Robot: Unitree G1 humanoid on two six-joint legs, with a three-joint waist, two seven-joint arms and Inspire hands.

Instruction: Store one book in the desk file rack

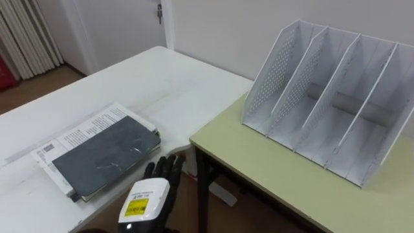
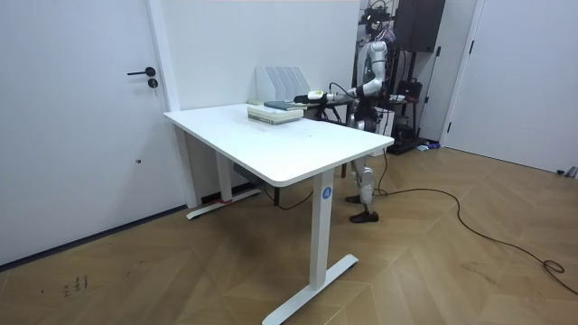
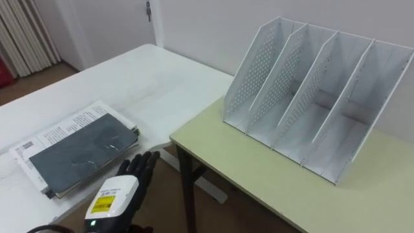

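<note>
At the far edge of the white table (image 1: 162,84) the robot is seen standing in the room view. A pale green desk (image 1: 272,175) is butted against the table and the white file rack (image 1: 284,71) is set upright on it. The dark grey book (image 1: 107,155) is stacked flat on a white printed volume (image 1: 84,133) on the table, well apart from the rack. The left hand (image 1: 152,191) is held just beside the stack's near corner, fingers straight and released, nothing grasped; contact cannot be told
</note>
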